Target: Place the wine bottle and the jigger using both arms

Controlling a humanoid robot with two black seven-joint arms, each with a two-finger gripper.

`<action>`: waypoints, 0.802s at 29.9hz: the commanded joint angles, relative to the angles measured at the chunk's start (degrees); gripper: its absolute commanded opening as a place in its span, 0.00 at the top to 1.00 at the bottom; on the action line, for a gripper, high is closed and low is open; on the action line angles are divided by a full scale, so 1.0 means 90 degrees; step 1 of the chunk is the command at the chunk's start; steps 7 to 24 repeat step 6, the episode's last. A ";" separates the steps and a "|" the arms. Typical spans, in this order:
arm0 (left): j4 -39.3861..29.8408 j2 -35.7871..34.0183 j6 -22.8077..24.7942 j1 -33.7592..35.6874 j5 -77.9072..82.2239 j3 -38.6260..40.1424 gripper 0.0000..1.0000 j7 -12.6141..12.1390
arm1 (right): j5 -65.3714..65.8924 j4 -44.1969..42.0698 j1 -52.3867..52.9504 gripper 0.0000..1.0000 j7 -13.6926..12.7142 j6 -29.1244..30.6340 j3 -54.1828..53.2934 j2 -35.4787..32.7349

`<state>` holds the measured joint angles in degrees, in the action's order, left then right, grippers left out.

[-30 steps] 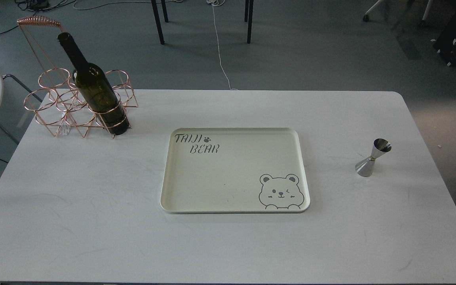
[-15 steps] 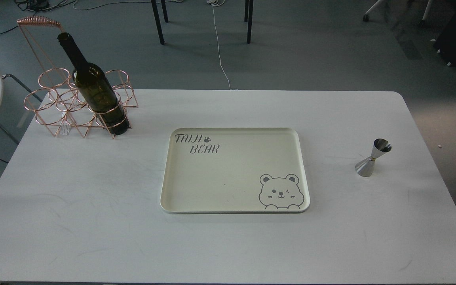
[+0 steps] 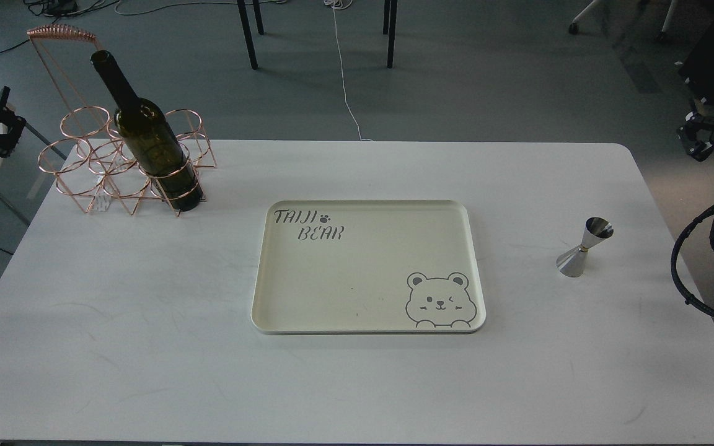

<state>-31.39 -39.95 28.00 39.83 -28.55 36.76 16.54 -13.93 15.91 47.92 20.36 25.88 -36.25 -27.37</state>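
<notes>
Reading "TAIJI BEAR" on tray (image 3: 366, 310), wine bottle (image 3: 152, 145) apparently unlabelled, jigger (image 3: 582, 248) unmarked.

Wire rack (image 3: 93, 164) rings hem the wine bottle (image 3: 149, 139); jigger (image 3: 582, 246) stands unobstructed.

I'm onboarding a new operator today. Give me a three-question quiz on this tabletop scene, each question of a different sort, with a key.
1. True or false: the wine bottle lies flat on the tray.
2. Multiple choice: the jigger stands A) on the tray, B) on the table right of the tray, C) in the wire rack.
3. Fill in: the animal drawn on the tray is a ____.

Key: 1 false, it stands in the wire rack; 2 B; 3 bear.
</notes>
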 commanded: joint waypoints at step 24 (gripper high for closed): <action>-0.0018 -0.0024 0.0000 0.0018 0.0028 -0.0002 0.02 -0.0011 | 0.0015 0.0009 -0.0012 0.01 0.0004 0.0235 0.0004 0.0004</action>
